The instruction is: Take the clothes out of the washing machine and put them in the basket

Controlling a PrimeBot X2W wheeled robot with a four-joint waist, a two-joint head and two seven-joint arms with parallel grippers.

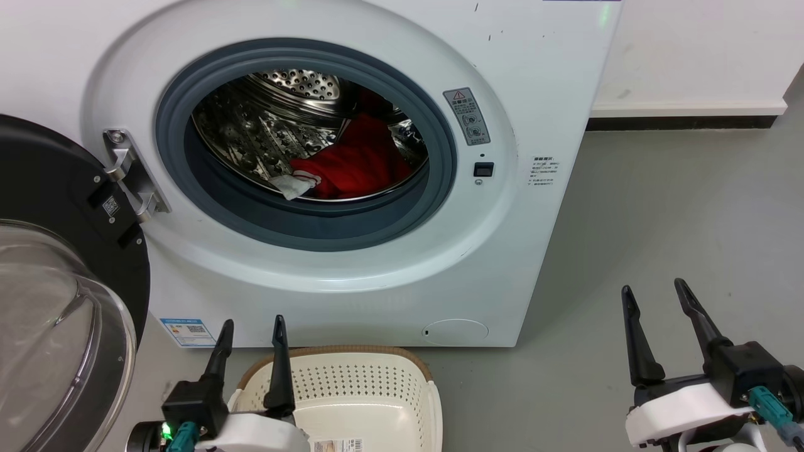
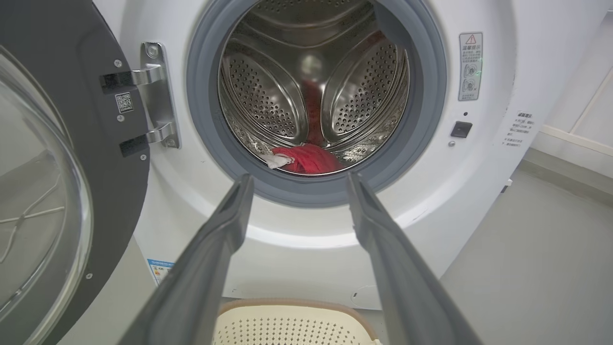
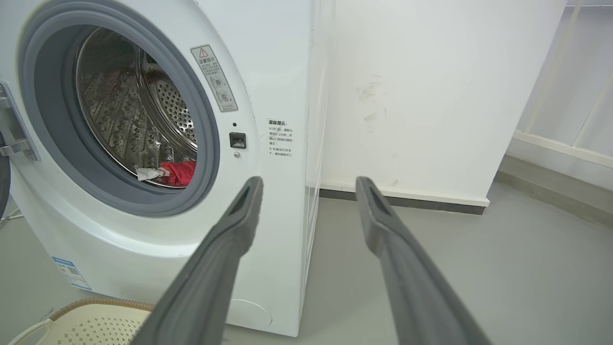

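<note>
The white washing machine stands with its door swung open to the left. Red clothes with a white label lie low in the steel drum, also seen as the clothes and clothes. The cream basket sits on the floor right in front of the machine; its inside looks bare. My left gripper is open above the basket's left rim, well short of the drum. My right gripper is open over the floor to the machine's right. Both hold nothing.
The black-rimmed glass door juts out at the left, close to my left arm. Grey floor spreads to the right of the machine. A white wall with a dark skirting runs behind.
</note>
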